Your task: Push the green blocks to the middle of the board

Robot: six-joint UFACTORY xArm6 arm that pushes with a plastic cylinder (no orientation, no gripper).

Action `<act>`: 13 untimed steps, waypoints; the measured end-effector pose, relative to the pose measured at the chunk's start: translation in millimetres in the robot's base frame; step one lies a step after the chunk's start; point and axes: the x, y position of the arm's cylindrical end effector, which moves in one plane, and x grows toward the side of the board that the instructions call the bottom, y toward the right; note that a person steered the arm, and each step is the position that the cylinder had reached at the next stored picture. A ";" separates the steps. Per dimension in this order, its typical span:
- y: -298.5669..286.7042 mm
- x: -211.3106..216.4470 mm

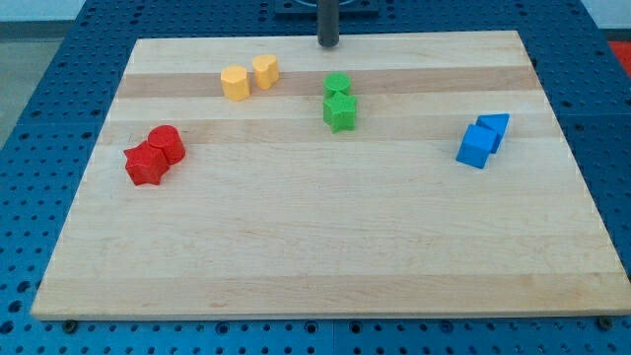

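Tip: our tip [328,43] stood at the view's top edge of the board [315,256], touching no block. We carried no pincer, only a bare rod, so there was nothing to open or close and nothing held.
Green blocks: two, touching one another, just below our tip and a shade to the view's right; the rounded green block [338,85] nearer us, the green star [340,112] beyond it. Both sat above the board's middle.
Risk, split: we judged that a push down the view through the near block could let the pair slip apart, since the contact faces were uneven.
Risk, drift: an off-centre push would likely turn the star and send it sideways.
Risk, overshoot: little, as the middle lay near.
Neighbours: yellow blocks [248,77] to the view's left of our tip, near; red blocks [155,155] farther left and lower; blue blocks [483,140] well to the view's right. None lay in the path to the middle.
Surface: pale wood planks, smooth, flat, unmarked.
Room: blue perforated table [59,79] around the board.
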 end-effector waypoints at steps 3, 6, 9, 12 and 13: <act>0.0 25.3; 18.4 55.4; 14.0 117.7; 14.0 169.2; 14.0 198.5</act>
